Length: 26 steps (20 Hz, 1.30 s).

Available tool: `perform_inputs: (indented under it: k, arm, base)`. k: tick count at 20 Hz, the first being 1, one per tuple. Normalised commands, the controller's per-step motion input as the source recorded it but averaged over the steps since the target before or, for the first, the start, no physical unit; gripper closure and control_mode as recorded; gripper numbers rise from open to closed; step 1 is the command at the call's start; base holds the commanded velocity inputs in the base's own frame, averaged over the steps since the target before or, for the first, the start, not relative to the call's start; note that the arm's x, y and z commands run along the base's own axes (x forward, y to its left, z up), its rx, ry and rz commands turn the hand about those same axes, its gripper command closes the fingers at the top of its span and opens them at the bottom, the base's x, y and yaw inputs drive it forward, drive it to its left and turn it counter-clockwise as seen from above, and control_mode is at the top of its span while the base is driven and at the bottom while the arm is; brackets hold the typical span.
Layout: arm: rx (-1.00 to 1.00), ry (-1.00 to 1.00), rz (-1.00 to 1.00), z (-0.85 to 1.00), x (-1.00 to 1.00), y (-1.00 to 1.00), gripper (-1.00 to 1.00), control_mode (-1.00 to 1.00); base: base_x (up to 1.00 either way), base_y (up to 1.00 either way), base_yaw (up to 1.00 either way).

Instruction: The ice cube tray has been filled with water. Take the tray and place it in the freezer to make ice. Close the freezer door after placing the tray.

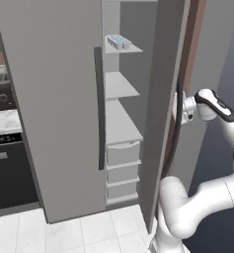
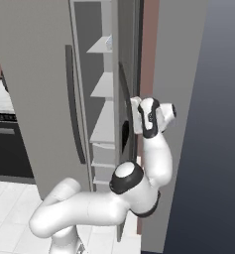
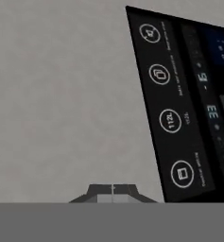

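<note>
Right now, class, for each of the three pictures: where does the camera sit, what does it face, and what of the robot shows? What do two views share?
Left base view: behind the arm's left, facing the open freezer; ice cube tray on its top shelf, arm at lower right.
Right base view: behind its right, facing the freezer door edge-on; arm at lower left.
Hand view: on the hand, facing the door's grey face and a dark control panel; gripper shut.
Both base views share shelves, door handle and arm.

Freezer door [image 1: 160, 99] matt grey, smooth; control panel [image 3: 179, 104] glossy black.
</note>
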Motion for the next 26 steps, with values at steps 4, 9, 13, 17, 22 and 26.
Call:
perform_inputs:
  k: [4, 9, 13, 17, 22, 26]
  arm:
    - [-0.02, 0.0, 0.0, 0.0, -0.24, 0.93, 1.0, -1.0]
    - [-0.02, 0.0, 0.0, 0.02, -0.27, 0.92, 1.0, -1.0]
    - [0.0, 0.0, -0.02, 0.22, -0.1, 0.71, 1.0, -1.0]
    - [0.0, 0.0, -0.1, 0.39, 0.0, 0.52, 1.0, -1.0]
    - [0.0, 0.0, -0.12, 0.4, 0.06, 0.39, 1.0, -1.0]
    - [0.0, 0.0, -0.14, 0.3, 0.18, 0.39, 1.0, -1.0]
  base:
    - [0.0, 0.0, 0.0]
    - [0.0, 0.0, 0.0]
    - [0.0, 0.0, 0.0]
    - [0.0, 0.0, 0.0]
    - [0.0, 0.0, 0.0]
    - [0.0, 0.0, 0.0]
